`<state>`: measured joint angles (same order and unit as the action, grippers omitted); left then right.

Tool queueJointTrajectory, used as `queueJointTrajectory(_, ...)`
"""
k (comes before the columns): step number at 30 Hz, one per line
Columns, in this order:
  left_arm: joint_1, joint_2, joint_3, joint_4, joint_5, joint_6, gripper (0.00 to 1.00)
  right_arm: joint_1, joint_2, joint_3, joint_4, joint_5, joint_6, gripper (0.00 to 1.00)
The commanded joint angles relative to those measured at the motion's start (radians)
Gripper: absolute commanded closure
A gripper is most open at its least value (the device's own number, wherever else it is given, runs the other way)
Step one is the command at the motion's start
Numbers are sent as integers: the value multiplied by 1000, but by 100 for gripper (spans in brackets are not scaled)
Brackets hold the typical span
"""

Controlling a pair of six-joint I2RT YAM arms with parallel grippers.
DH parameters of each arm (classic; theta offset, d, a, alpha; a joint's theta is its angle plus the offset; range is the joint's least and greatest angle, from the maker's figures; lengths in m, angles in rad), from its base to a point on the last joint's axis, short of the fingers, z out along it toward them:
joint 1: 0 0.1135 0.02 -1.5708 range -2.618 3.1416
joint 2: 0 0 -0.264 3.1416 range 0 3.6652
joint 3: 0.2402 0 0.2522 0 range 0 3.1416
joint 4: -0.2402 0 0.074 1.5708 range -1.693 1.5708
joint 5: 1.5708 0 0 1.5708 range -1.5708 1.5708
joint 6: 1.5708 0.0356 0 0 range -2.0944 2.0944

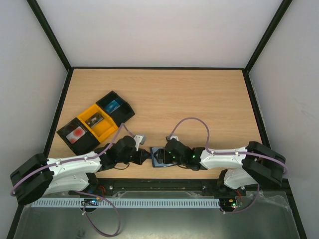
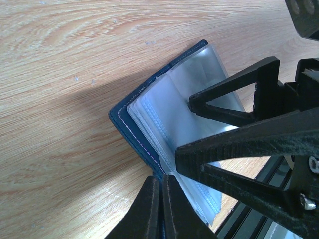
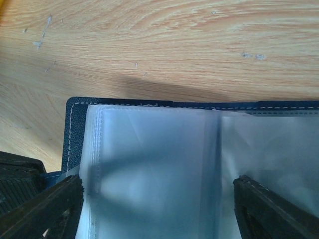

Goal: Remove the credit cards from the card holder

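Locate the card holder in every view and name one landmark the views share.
Top external: the card holder sits low centre, near the front edge of the wooden table.
Left wrist: the card holder is at centre, open, with clear sleeves showing.
Right wrist: the card holder fills the lower half, navy rim along its top and left.
Shared landmark: the wooden table's light grain beyond it.

The card holder (image 1: 158,158) is hemmed in by the left tool (image 1: 146,156) and the right tool (image 1: 167,155). Open worktop (image 1: 199,99) is found beyond it, bounded far-left by tray boxes (image 1: 107,127).
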<state>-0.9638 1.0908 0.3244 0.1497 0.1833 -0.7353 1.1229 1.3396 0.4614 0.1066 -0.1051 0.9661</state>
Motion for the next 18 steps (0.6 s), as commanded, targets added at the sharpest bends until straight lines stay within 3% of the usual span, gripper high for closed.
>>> queueJointTrajectory(1,0,0,16,5,4,15,97,10,25,2,-39,34,-9,21)
queueJointTrajectory(8,0,-13,7,3,-1,11,97,10,-11,-8,-90,85,-13,40)
queueJointTrajectory(18,0,1,25,-12,-5,13,97,9,-46,-6,-113,151,-21,56)
